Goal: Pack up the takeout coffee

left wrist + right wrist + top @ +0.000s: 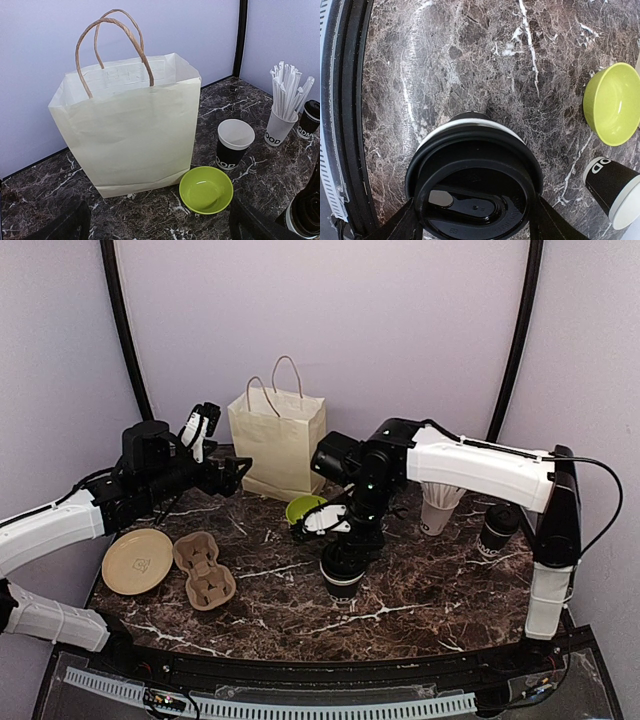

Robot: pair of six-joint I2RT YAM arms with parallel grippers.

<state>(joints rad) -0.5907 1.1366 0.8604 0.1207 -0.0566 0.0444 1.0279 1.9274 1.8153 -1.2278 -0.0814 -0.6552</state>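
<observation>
A black coffee cup with a black lid (474,185) stands on the marble table (420,590) near the middle front. My right gripper (475,220) comes down from above and is shut on it at the lid, one finger on each side; in the top view the right gripper (345,540) sits over this cup (341,578). An unlidded black cup (234,145) stands right of the green bowl. Another lidded cup (497,531) stands at the right. My left gripper (157,231) is open and empty, raised in front of the paper bag (130,125).
A lime-green bowl (303,508) lies by the bag's (276,443) corner. A white cup of straws (437,508) stands at the back right. A cardboard cup carrier (204,570) and a paper plate (137,561) lie at the front left.
</observation>
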